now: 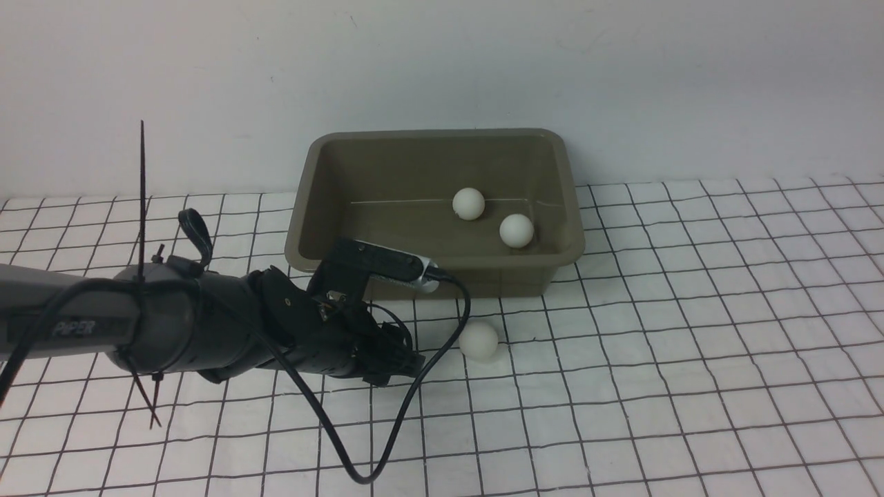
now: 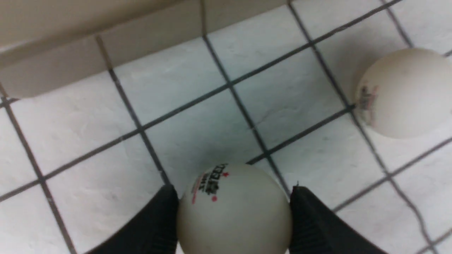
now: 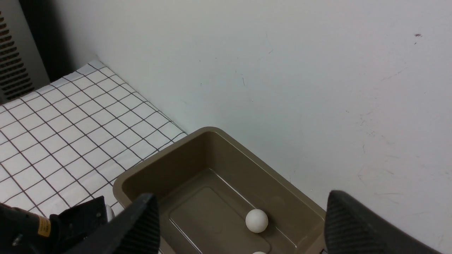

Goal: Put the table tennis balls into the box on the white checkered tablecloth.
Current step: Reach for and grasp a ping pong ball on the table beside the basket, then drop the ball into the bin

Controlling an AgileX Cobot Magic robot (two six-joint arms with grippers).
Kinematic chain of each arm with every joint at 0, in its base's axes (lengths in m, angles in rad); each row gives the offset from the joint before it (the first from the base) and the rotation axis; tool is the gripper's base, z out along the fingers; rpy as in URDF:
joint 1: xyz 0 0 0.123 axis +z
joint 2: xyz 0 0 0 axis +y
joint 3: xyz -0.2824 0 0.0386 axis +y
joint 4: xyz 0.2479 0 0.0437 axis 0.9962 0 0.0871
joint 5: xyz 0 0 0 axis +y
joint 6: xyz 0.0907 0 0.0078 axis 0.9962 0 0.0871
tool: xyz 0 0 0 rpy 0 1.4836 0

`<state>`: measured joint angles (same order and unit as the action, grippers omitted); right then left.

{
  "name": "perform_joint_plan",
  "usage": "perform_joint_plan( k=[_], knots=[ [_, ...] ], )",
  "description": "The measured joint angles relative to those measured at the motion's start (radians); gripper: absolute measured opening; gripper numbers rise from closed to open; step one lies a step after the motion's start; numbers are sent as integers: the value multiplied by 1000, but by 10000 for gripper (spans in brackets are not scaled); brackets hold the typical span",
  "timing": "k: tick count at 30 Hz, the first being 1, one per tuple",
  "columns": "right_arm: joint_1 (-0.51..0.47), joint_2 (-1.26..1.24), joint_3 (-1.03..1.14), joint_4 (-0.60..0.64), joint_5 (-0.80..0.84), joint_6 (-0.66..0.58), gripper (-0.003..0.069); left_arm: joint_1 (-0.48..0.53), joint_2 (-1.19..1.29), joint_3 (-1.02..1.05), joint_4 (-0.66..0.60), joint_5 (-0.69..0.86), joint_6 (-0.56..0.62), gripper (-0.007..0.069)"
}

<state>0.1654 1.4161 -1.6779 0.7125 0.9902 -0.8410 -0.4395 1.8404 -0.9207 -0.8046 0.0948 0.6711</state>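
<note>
The left gripper [image 1: 400, 357] lies low over the white checkered tablecloth [image 1: 690, 345]. Its two black fingers [image 2: 155, 225] press against either side of a table tennis ball [image 2: 235, 211] printed with a dark and red logo, so the ball is clamped right between the tips. Just past those tips and off to their right, a second ball [image 1: 478, 339] rests on the cloth, apart from the gripper. Ahead of the left gripper stands the box [image 1: 570, 207], its near wall close by, holding a third ball [image 1: 468, 203] and a fourth ball [image 1: 516, 230]. The right gripper [image 3: 242, 195] is held high, away from the box, with its fingers spread wide and empty, and the boxed balls lie ahead of it and lower down.
</note>
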Motion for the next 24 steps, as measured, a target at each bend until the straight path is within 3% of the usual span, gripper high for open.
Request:
perform_joint_plan(
  k=[7,12,20,24],
  knots=[
    [0,0,0,-8,0,0,570,0,-221,0,1,77,41,352],
    [0,0,0,-10,6,4,570,0,-292,-3,0,-79,125,352],
    [0,2,0,-11,12,5,570,0,-83,-185,50,-173,212,352],
    [0,2,0,-11,20,8,570,0,39,-299,59,-172,222,442]
  ],
)
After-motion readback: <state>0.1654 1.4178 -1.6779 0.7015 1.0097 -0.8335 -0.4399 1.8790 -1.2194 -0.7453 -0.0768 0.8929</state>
